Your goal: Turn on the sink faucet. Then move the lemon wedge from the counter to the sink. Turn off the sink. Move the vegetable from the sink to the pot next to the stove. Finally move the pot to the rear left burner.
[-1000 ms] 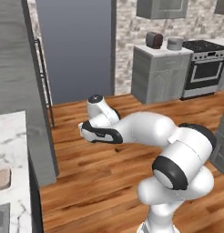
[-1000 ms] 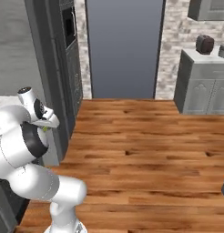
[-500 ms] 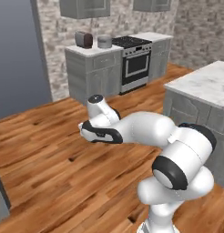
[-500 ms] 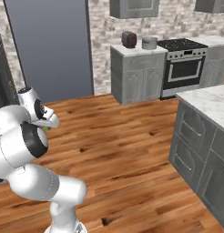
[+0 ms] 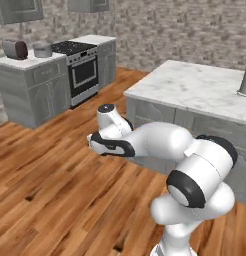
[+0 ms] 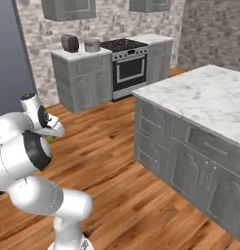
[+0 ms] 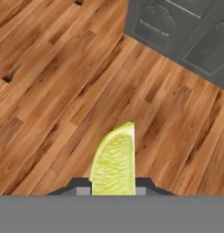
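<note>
- Lemon wedge [image 7: 114,161] sits pinched in my end effector [image 7: 113,185], rind edge to the left in the hand view, its pale flesh facing the hand camera; it hangs over the wooden floor [image 7: 63,91], not over any worktop.
- From the hand view, the grey cabinet fronts [image 7: 186,32] lie at about 1 o'clock from the wedge.
- I judge the carry to the sink is under way: the wedge is off the worktop and not yet delivered. Whether the faucet is running I cannot tell from here.
- From the left base view my arm is folded low, the hand [image 5: 112,142] out over the floor at about 9 o'clock from the marble island worktop [image 5: 195,90].
- The pot [image 6: 92,45] stands on the far worktop [image 6: 75,54] just beside the stove [image 6: 126,61], with the dark toaster [image 6: 69,43] at its 9 o'clock.
- Left to do, as I read it: drop the wedge in the sink, shut the faucet off, move the vegetable to the pot, and set the pot on the rear left burner.
- No brand, label or writing is readable anywhere.
</note>
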You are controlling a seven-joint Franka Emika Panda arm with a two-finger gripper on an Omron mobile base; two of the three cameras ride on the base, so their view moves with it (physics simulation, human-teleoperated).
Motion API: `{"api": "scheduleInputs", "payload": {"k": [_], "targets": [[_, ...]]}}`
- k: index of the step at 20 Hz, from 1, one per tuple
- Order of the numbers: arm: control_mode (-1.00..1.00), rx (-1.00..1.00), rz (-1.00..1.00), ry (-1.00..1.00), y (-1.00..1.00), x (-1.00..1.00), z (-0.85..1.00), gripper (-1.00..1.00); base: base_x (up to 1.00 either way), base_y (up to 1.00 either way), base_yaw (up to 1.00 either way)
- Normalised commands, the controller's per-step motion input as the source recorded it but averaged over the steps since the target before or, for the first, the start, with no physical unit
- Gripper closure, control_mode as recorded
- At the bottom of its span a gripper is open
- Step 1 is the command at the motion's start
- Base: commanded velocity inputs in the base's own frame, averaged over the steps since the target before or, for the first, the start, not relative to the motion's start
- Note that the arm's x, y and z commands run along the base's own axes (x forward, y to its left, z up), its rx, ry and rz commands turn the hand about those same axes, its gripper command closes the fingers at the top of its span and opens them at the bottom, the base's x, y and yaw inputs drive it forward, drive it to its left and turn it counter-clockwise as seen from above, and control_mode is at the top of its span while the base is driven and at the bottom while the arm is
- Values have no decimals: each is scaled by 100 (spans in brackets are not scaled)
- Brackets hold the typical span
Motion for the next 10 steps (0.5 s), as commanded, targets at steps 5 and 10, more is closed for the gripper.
{"api": "scheduleInputs", "payload": {"k": [5, 10], "targets": [[100, 0, 0, 0, 0, 0, 0, 100, -1, -12, -52], [100, 0, 0, 0, 0, 0, 0, 100, -2, -16, -50]]}}
